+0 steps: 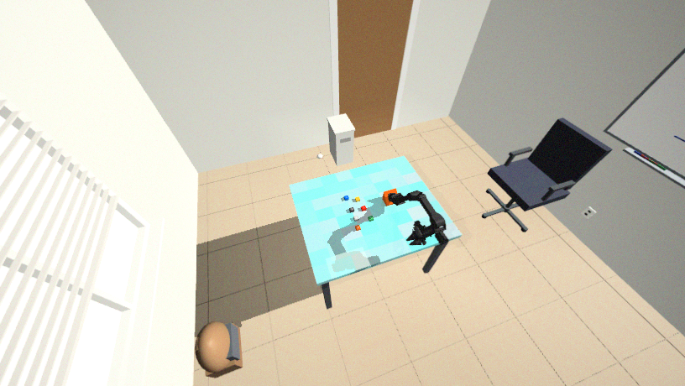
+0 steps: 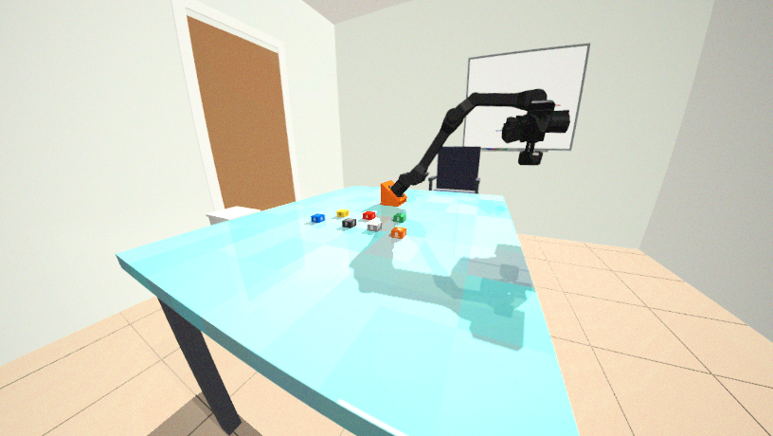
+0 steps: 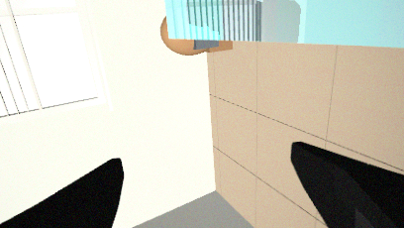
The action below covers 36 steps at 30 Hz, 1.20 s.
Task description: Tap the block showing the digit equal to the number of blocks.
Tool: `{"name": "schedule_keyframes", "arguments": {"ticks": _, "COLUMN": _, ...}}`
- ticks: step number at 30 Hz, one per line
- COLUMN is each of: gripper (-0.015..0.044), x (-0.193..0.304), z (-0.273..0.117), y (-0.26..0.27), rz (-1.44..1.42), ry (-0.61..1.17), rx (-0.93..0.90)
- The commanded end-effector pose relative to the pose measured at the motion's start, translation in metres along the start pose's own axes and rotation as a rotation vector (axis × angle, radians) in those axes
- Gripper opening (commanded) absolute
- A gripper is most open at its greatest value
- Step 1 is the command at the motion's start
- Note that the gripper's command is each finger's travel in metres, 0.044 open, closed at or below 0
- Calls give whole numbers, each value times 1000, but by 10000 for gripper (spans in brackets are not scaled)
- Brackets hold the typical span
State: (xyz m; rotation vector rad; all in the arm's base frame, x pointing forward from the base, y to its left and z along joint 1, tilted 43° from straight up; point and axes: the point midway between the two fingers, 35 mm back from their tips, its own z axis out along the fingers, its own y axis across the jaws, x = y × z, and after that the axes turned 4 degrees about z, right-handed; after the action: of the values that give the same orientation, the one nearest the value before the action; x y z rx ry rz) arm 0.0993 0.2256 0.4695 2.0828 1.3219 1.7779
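High above the table's near-right edge, my gripper (image 2: 530, 156) hangs with its jaws spread wide and nothing between them. From the wrist view my two dark fingers frame only tan floor tiles, a pale wall and a sliver of the table's (image 3: 356, 22) turquoise corner; no block shows there at all. My arm (image 2: 433, 149) climbs steeply from its orange base (image 2: 392, 193) at the far side of the table (image 2: 335, 324), then bends level and out toward the whiteboard (image 2: 519, 70) side.

Over to the blocks now: seven of them, clustered just in front of my base and well apart from my gripper. Back row, the blue block (image 2: 317, 218), the yellow block (image 2: 342, 213) and the red block (image 2: 368, 215). Just nearer, the dark grey block (image 2: 349, 222) and the white block (image 2: 374, 226), with the green block (image 2: 399, 217) off to their right. Nearest of all sits the orange block (image 2: 398, 232), alone. Each carries a small printed mark, but the digits are too small for me to read, so I cannot tell which one shows the seven.

From the top view the same group sits mid-table, none touching another, and my arm's shadow (image 1: 342, 235) sweeps across the surface below them. An office chair (image 1: 541, 174) stands beyond the table.
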Motion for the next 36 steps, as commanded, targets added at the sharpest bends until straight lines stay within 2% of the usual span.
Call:
{"name": "schedule_keyframes", "arguments": {"ticks": 1, "gripper": 400, "x": 0, "z": 2, "y": 0, "rz": 6, "ry": -4, "rx": -3}}
{"name": "schedule_keyframes", "arguments": {"ticks": 11, "gripper": 400, "x": -49, "z": 97, "y": -16, "rz": 350, "ry": -345, "rx": -90}}
{"name": "schedule_keyframes", "arguments": {"ticks": 22, "gripper": 400, "x": -160, "z": 194, "y": -5, "rz": 885, "ry": -787, "rx": -301}}
{"name": "schedule_keyframes", "arguments": {"ticks": 29, "gripper": 400, "x": -250, "z": 228, "y": 13, "rz": 1295, "ry": -1053, "rx": -518}}
{"name": "schedule_keyframes", "arguments": {"ticks": 36, "gripper": 400, "x": -341, "z": 235, "y": 29, "rz": 1743, "ry": -1290, "rx": -803}}
